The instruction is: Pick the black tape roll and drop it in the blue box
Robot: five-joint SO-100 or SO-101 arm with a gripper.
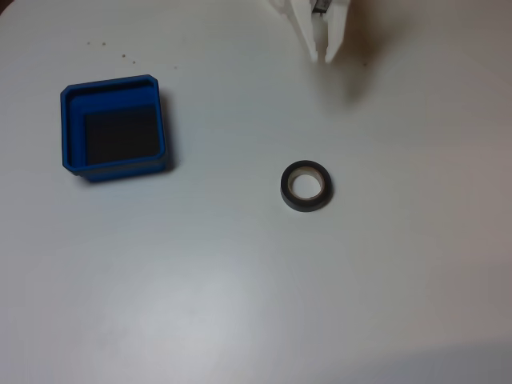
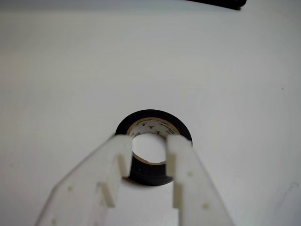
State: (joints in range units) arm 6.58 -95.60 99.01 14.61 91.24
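Note:
The black tape roll (image 1: 306, 205) lies flat on the white table, right of centre in the fixed view, its pale inner core facing up. The blue box (image 1: 112, 83) sits at the left, with nothing on its dark floor. My white gripper (image 1: 322, 58) comes in from the top edge, well beyond the roll and apart from it. In the wrist view the gripper (image 2: 148, 141) has its two white fingers a little apart, and the tape roll (image 2: 150, 114) shows on the table between and beyond their tips. Nothing is held.
White table surface (image 1: 240, 304) lies bare around the roll and between it and the box. A few small dark specks (image 1: 124, 56) mark the table behind the box. A dark object (image 2: 216, 3) shows at the top edge of the wrist view.

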